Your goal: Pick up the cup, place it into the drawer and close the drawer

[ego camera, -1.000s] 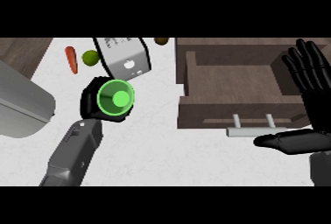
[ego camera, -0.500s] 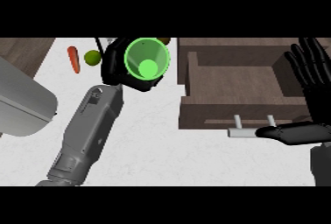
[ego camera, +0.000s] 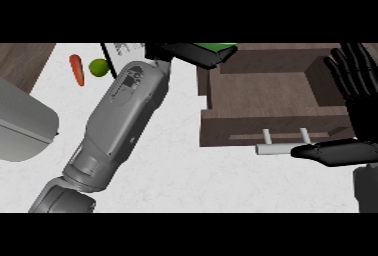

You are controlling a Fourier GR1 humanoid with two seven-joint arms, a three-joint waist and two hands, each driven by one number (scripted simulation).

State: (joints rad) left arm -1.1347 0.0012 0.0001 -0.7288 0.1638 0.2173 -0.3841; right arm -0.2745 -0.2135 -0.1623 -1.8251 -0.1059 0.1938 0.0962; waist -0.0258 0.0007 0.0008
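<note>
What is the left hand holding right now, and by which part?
The left hand is curled round the green cup, hiding most of it; the exact part gripped cannot be told. The right hand holds nothing.

The open drawer (ego camera: 266,97) fills the upper right of the frame, its handle (ego camera: 277,148) at its lower edge. The right hand (ego camera: 354,105) stands along the drawer's right side. The left hand (ego camera: 193,52), holding the cup (ego camera: 218,47), sits at top centre, just above the drawer's upper left corner. A carrot (ego camera: 76,69) and a lime (ego camera: 99,67) lie side by side on the counter (ego camera: 184,180) at upper left, the carrot leftmost.
</note>
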